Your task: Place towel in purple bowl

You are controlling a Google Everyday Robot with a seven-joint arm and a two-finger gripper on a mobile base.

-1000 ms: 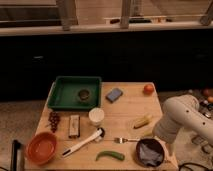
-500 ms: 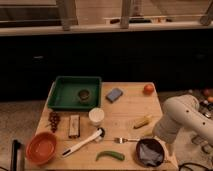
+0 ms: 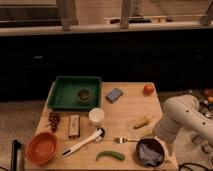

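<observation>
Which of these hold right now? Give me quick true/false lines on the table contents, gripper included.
1. A grey towel lies in the purple bowl. True.
2. The green tray holds nothing. False: a small dark object sits in it.
3. The banana is in the orange bowl. False: it lies on the table, near the white arm.
4. The blue sponge lies right of the green tray. True.
5. The gripper hangs over the green tray. False: the gripper hangs at the table's right edge, by the purple bowl.
</observation>
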